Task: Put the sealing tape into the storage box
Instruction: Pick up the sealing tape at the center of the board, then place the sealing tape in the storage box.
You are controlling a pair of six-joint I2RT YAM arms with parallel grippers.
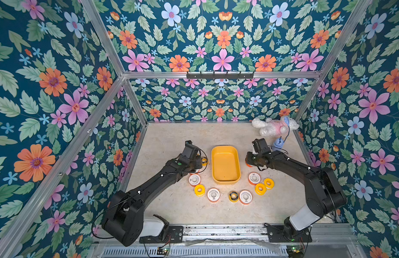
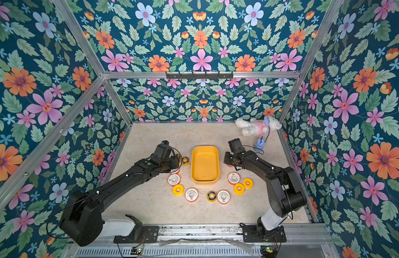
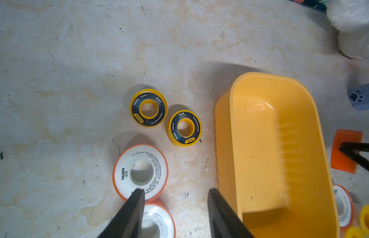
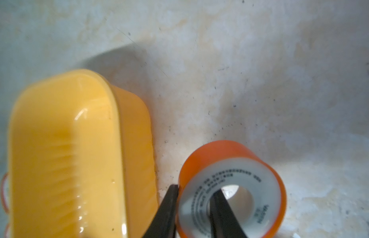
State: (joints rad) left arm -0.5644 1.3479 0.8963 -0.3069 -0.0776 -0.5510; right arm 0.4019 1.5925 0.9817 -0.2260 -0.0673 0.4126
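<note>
An orange-rimmed sealing tape spool (image 4: 231, 160) is clamped by the right gripper (image 4: 195, 208). One finger is passed through the centre hole and the other is pressed against the outer rim, so the spool is tipped up on edge. In both top views the storage box (image 1: 225, 165) is seen just beside that spool at its 9 o'clock. The box is empty, and its long axis runs from 12 to 6 o'clock. A short carry toward 9 o'clock by the nearer right arm is judged to be needed. The left gripper (image 3: 176, 204) is held parted and empty over a white-faced spool (image 3: 141, 173). The other spools (image 1: 213, 194) are spread on the table (image 1: 171, 138) from 9 through 6 to 4 o'clock of the box.
</note>
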